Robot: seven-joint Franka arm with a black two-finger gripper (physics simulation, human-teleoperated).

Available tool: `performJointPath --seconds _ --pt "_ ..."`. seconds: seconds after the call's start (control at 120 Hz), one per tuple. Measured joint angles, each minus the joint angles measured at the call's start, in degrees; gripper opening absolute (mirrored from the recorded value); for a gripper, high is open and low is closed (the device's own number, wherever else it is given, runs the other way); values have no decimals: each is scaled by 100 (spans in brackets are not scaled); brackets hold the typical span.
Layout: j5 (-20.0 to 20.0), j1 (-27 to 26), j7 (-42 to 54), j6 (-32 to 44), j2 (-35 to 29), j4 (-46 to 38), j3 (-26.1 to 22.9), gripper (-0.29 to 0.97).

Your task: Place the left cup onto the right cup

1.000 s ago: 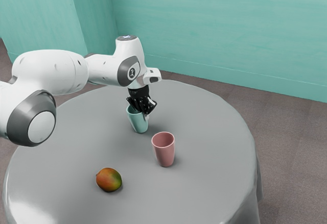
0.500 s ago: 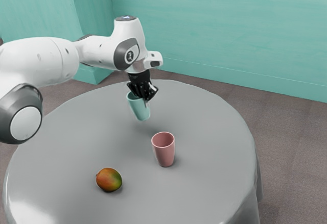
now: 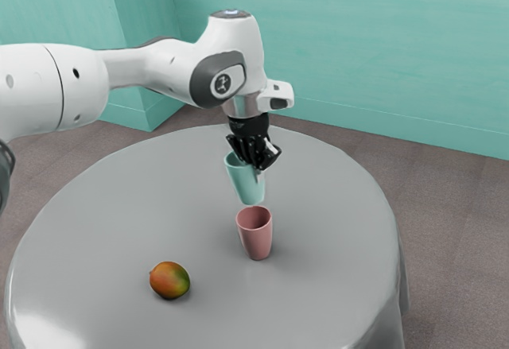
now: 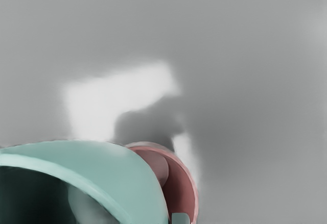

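My gripper (image 3: pixel 253 155) is shut on the rim of the teal cup (image 3: pixel 246 182), which hangs tilted in the air just above the pink cup (image 3: pixel 254 232). The pink cup stands upright on the round grey table (image 3: pixel 334 206); the teal cup's base is a little above its rim and slightly toward the exterior view's left. In the wrist view the teal cup (image 4: pixel 87 178) looms large under my hand, and part of the pink cup's mouth (image 4: pixel 176 178) shows beside it.
A mango (image 3: pixel 169 280) lies on the table near its front, to the exterior view's left of the pink cup. Teal walls rise behind the table, and brown floor lies to the exterior view's right.
The teal cup has been lifted off the table and carried toward the exterior view's right, from beside the pink cup to just above it.
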Motion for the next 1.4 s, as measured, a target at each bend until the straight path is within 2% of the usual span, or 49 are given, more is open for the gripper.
performJointPath --seconds 0.292,1.4 --pt "50 -111 -427 5 -309 -493 -58 -10" --pt "76 -138 -1103 555 87 -492 -30 -10"
